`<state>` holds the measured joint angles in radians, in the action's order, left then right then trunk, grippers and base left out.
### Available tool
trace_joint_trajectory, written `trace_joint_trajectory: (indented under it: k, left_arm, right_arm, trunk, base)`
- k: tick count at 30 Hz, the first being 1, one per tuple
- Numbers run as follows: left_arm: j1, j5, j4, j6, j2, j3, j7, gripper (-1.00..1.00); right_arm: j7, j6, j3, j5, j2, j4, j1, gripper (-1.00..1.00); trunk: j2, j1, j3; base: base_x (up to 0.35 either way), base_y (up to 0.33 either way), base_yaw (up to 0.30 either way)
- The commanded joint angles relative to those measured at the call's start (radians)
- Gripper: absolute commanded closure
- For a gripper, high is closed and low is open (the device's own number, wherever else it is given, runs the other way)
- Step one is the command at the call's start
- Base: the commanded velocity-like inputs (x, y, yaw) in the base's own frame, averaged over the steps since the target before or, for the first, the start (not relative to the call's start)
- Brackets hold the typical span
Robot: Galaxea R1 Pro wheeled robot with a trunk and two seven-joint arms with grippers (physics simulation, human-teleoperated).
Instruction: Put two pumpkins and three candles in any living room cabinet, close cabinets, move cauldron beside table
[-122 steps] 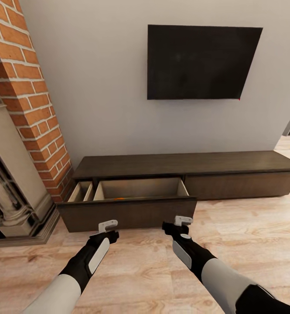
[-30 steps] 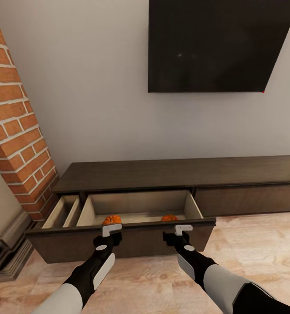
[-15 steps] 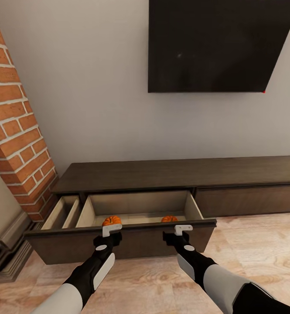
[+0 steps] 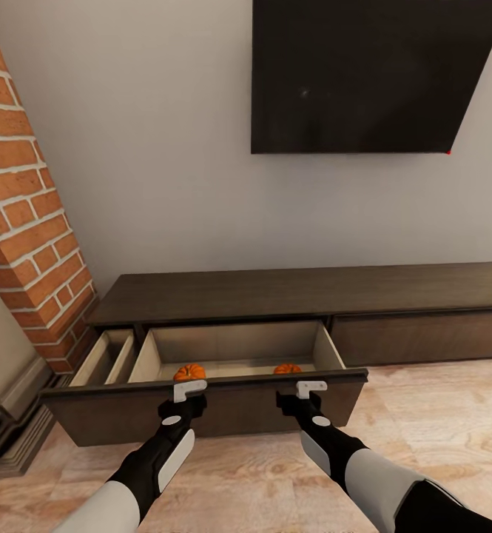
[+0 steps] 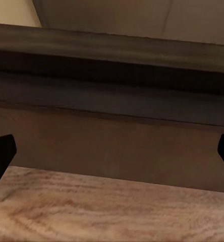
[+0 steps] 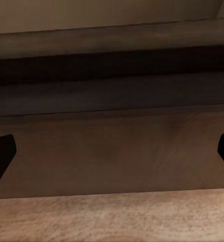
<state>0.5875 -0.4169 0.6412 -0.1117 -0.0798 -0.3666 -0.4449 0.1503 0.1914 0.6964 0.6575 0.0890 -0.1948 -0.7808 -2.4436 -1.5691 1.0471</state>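
Observation:
The long low dark-brown cabinet [image 4: 297, 292] stands against the wall with its left drawer [image 4: 201, 407] pulled out. Two orange pumpkins lie on the drawer's pale floor just behind its front, one at the left [image 4: 190, 370] and one at the right [image 4: 287, 368]. My left gripper [image 4: 189, 390] and right gripper [image 4: 311, 386] hover at the drawer front's top edge, both open and holding nothing. The wrist views face the dark drawer front [image 5: 112, 146] [image 6: 112, 151], with the fingers spread wide to either side of it. The candles and the cauldron are out of view.
A brick chimney column [image 4: 24, 222] and a stone fireplace base [image 4: 9, 437] stand close at the left. A black TV [image 4: 356, 74] hangs on the wall above. The cabinet's right drawer front [image 4: 423, 337] is closed. Wood floor [image 4: 438, 437] extends to the right.
Since four seconds ago the view has closed in on the cabinet, bringing both pumpkins into sight in the drawer. Over the last second the picture only shifted slightly; the grippers keep their place.

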Motion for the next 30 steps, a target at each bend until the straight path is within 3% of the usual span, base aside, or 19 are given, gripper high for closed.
trace_joint_trajectory:
  k: [1, 10, 14, 20, 30]
  left_arm:
    - [0.0, 0.0, 0.0, 0.0, 0.0, 0.0, 0.0, -1.0]
    - [0.0, 0.0, 0.0, -0.001, 0.0, 0.0, 0.001, -1.0]
    - [0.0, 0.0, 0.0, -0.001, 0.0, 0.0, 0.002, -1.0]
    - [0.0, 0.0, 0.0, -0.002, -0.001, 0.0, 0.002, -1.0]
    - [0.0, 0.001, 0.0, 0.001, -0.003, -0.001, 0.002, -1.0]
  right_arm:
    - [0.0, 0.0, 0.0, 0.0, 0.0, 0.0, 0.0, -1.0]
    - [0.0, 0.017, -0.002, 0.001, 0.0, 0.0, 0.0, -1.0]
    - [0.0, 0.069, -0.001, 0.001, 0.005, 0.001, 0.0, -1.0]
    - [0.0, 0.086, 0.0, 0.001, 0.01, 0.001, 0.0, -1.0]
    - [0.0, 0.089, 0.0, 0.001, 0.012, 0.002, 0.0, -1.0]
  trunk:
    - [0.0, 0.0, 0.0]
    - [-0.056, -0.031, 0.025]
    - [-0.057, -0.033, 0.04]
    - [-0.059, -0.035, 0.064]
    - [-0.059, -0.035, 0.064]
  base:
    - [0.0, 0.0, 0.0]
    - [0.0, 0.0, 0.0]
    - [0.0, 0.0, 0.0]
    - [0.0, 0.0, 0.0]
    - [0.0, 0.0, 0.0]
